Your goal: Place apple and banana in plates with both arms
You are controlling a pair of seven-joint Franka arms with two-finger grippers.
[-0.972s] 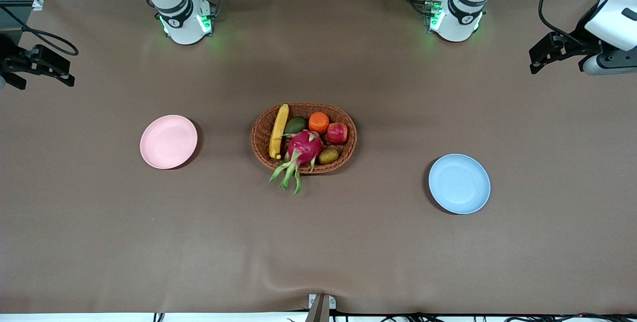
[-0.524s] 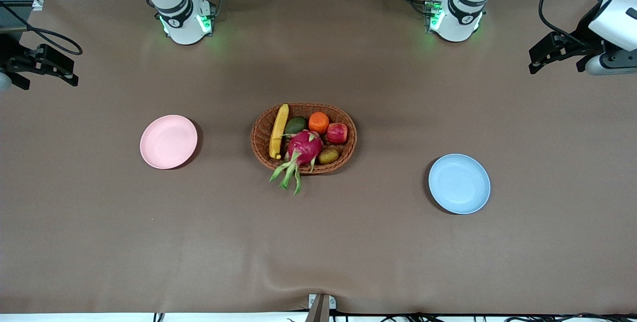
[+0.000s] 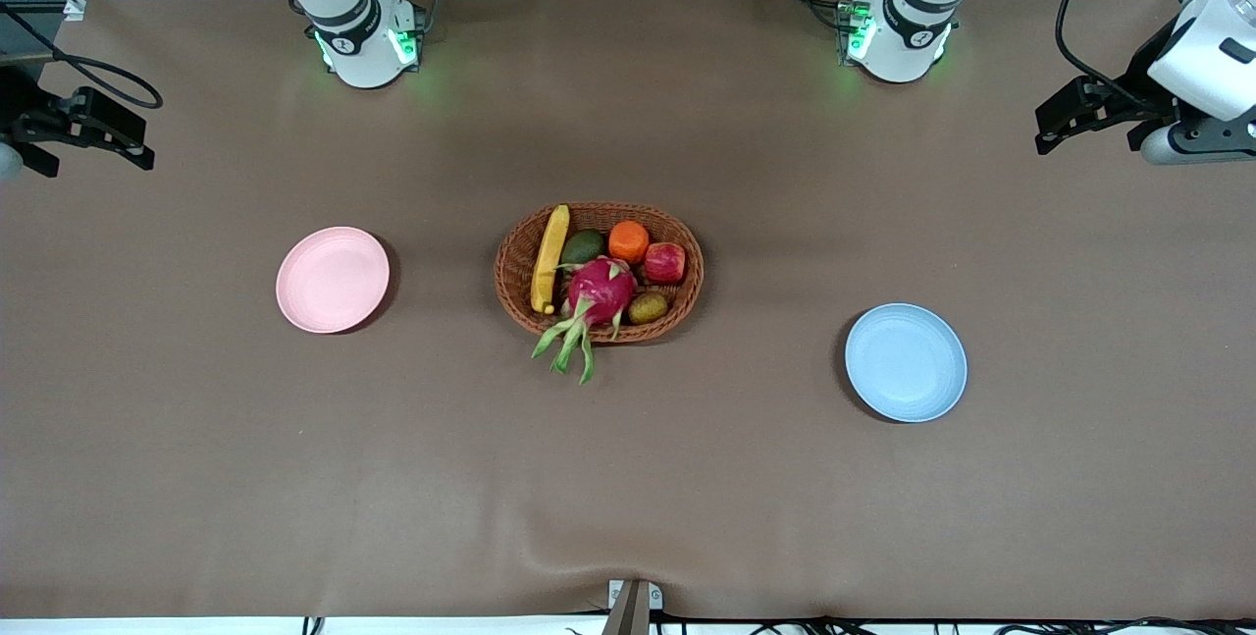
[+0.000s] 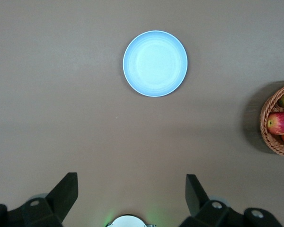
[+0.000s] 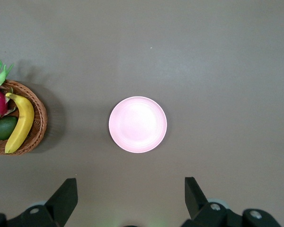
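Slightly shifted, left gripper [image 3: 1055,120] hangs open over its table end, right gripper [image 3: 128,139] likewise unclenched; pink plate [image 3: 333,280] and blue plate [image 3: 906,362] flank basket [image 3: 510,267] holding banana [image 3: 549,258] and apple [image 3: 664,262]

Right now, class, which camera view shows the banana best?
The right wrist view: the banana lies large and unobstructed, full length, against the basket's rim. The front view shows the banana whole too, but much smaller, beside the dragon fruit. The left wrist view misses it, showing only the basket's apple end.
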